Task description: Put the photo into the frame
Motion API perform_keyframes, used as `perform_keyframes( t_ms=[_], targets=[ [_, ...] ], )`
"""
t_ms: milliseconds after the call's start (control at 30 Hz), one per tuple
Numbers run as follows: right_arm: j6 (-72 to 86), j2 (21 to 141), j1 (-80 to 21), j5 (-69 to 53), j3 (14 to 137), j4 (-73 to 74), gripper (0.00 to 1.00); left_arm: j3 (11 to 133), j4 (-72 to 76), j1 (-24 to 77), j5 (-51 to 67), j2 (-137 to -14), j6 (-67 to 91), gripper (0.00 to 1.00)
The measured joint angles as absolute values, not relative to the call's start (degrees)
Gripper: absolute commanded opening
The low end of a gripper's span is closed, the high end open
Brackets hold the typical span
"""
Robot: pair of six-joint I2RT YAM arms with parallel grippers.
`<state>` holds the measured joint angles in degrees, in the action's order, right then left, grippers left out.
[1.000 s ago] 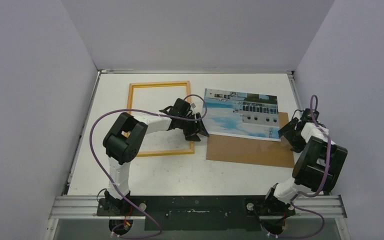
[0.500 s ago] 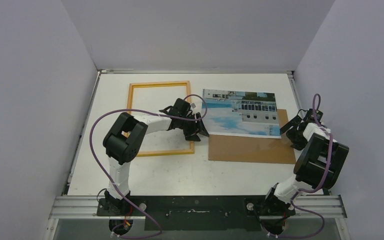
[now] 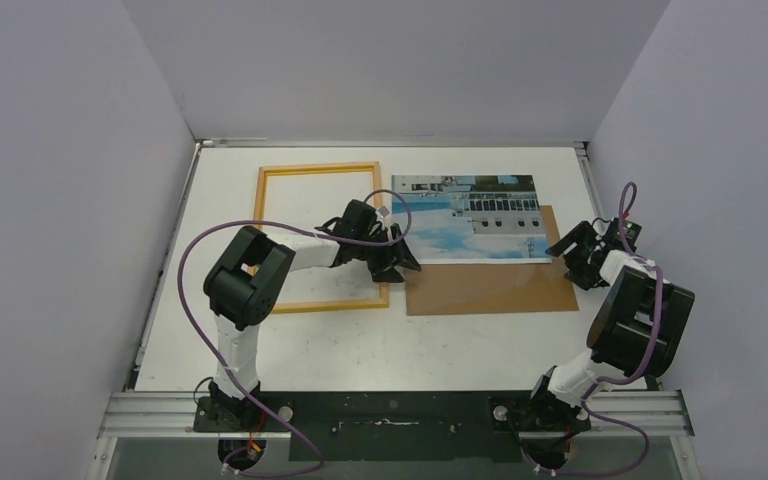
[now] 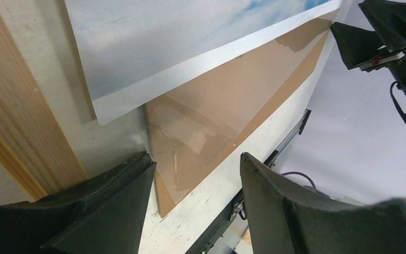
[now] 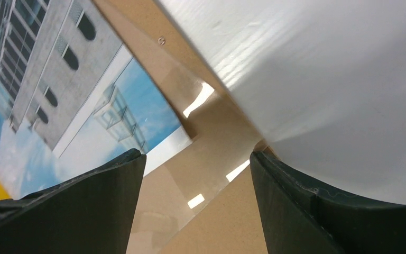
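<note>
The photo (image 3: 470,218), a white building on blue sky, lies face up right of the frame (image 3: 318,170), its lower part over the brown backing board (image 3: 490,287). The frame has an orange-yellow border and lies flat at the left. My left gripper (image 3: 405,262) is open and low at the photo's near left corner, between the frame and the board. In the left wrist view, the left gripper (image 4: 195,180) has the board's corner (image 4: 211,127) between its jaws, below the photo (image 4: 190,42). My right gripper (image 3: 565,256) is open at the board's right edge. In the right wrist view, the right gripper (image 5: 198,174) is over the board (image 5: 232,217), beside the photo's corner (image 5: 84,106).
A glossy clear sheet (image 4: 190,143) seems to lie on the board. The frame's wooden edge (image 4: 16,121) is close to my left finger. Grey walls enclose the white table (image 3: 360,345) on three sides. The arm bases sit on the rail (image 3: 390,410) at the near edge.
The photo and the backing board have slid left and turned square to the table. My right gripper has moved up and slightly left along the board's edge. My left gripper has barely moved.
</note>
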<state>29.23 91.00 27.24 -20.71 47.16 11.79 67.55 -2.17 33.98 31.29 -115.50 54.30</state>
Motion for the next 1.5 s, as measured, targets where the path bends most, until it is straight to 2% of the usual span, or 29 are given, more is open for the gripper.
perform_keyframes(
  t_ms=[233,400,567,700,867,1100,1267,1500],
  targets=[
    [30.7,90.3,24.7,-23.7,46.8,12.4,0.75,64.3,4.3,34.0,31.3,-115.0,57.5,0.58],
    [30.4,88.1,18.5,-18.8,48.3,20.4,0.78,64.0,5.0,34.0,30.8,-114.9,58.0,0.57],
    [28.7,87.1,14.1,-15.0,53.2,25.8,0.80,63.9,4.7,34.1,30.0,-114.9,57.7,0.47],
    [26.9,87.0,11.7,-13.8,55.2,28.5,0.82,64.2,2.7,34.2,29.1,-114.7,56.3,0.47],
    [26.1,87.6,7.7,-14.3,58.5,31.0,0.82,66.9,-7.1,34.1,25.3,-112.6,49.3,0.47],
    [26.6,92.0,-8.3,-11.1,67.0,30.4,0.83,72.2,-18.7,34.0,19.5,-109.8,40.4,0.48],
    [26.2,99.7,-19.2,-3.2,72.2,30.1,0.89,69.5,-15.0,34.2,21.1,-108.0,40.2,0.48],
    [22.6,110.6,-25.2,6.3,79.0,32.5,0.93,66.7,-11.1,34.4,22.3,-111.0,42.0,0.47]
  ],
)
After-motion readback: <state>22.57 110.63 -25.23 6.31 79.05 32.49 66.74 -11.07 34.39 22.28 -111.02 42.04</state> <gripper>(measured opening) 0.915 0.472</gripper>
